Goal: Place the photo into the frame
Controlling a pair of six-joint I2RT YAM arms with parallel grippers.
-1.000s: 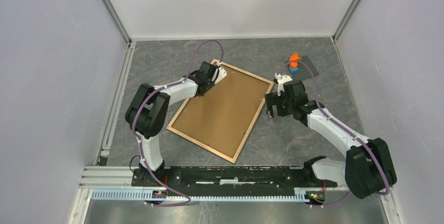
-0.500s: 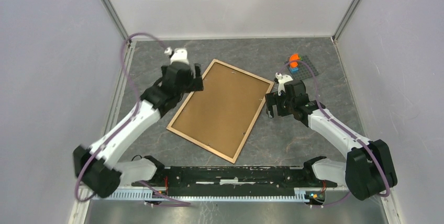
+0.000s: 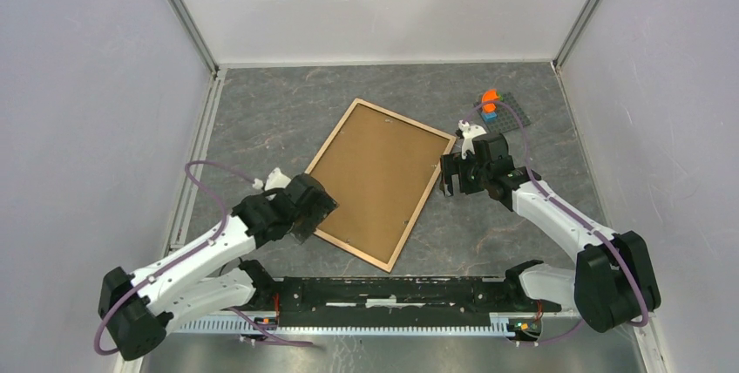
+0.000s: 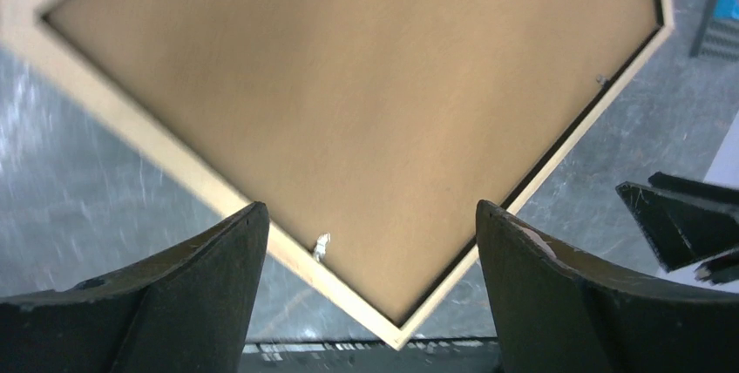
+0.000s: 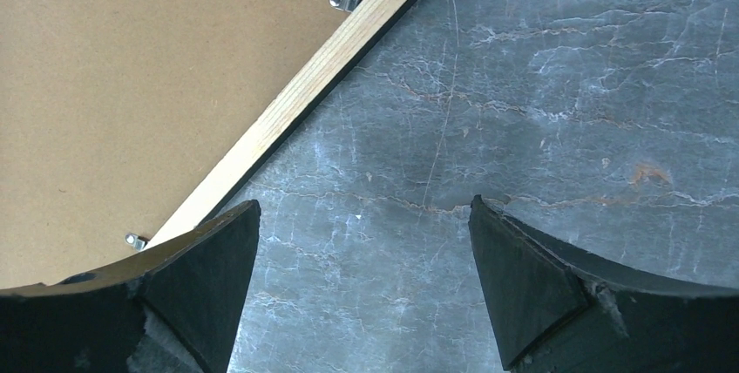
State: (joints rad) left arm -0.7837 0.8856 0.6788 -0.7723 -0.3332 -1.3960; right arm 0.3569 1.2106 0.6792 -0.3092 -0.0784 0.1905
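1. Left gripper (image 4: 369, 212): nearest the bases. Its jaws stand wide apart and grip nothing. It hovers over the left corner of the frame (image 5: 312, 85), whose near corner shows between the two fingers in the wrist view.
2. Frame: lies flat on the table (image 5: 523, 85), skewed to its edges, with the brown backing panel (image 4: 349, 85) facing up inside the thin light-wood rim. Small metal clips (image 5: 344, 0) sit along the inner edge.
3. Right gripper (image 5: 364, 207): jaws spread wide, nothing between them. It hangs over bare table just beside the frame's right long edge. Whether a finger touches the rim cannot be told.
4. Studded grey plate (image 3: 514, 111) with an orange piece (image 3: 490, 95): beyond the right gripper, near the far right corner, apart from the frame.
5. Open room: bare table lies left of the frame and between its far corner and the back wall.
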